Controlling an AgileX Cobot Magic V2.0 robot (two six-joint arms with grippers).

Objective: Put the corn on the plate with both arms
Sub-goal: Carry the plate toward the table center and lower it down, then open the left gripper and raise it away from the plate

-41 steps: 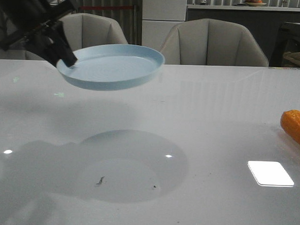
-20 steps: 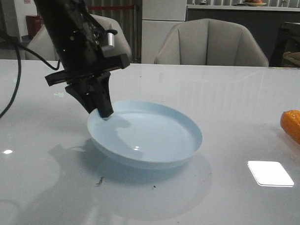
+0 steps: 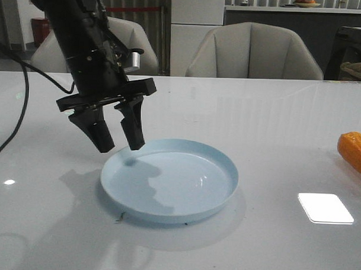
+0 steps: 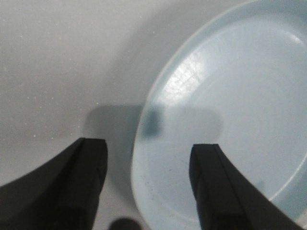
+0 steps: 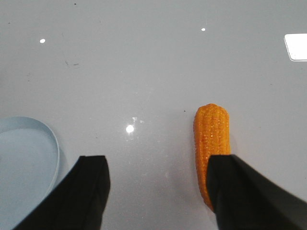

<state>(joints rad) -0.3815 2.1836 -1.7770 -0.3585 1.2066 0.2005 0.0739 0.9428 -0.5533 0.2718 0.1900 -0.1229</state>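
Note:
The pale blue plate (image 3: 170,179) lies flat on the white table, left of centre. My left gripper (image 3: 119,146) hangs open just above the plate's left rim, one finger on each side of the rim (image 4: 144,143), holding nothing. The orange corn (image 3: 355,152) lies on the table at the far right edge of the front view. In the right wrist view the corn (image 5: 211,139) lies lengthwise beside one finger of my open right gripper (image 5: 156,165), which hovers over bare table. The plate's edge (image 5: 50,143) shows at the side there.
Two beige chairs (image 3: 254,51) stand behind the table's far edge. A bright rectangular light reflection (image 3: 325,207) sits on the table at the front right. A black cable (image 3: 15,105) hangs from the left arm at the left.
The left arm brought the plate down from the air onto the table, then opened and let go of its rim. The corn has not moved.

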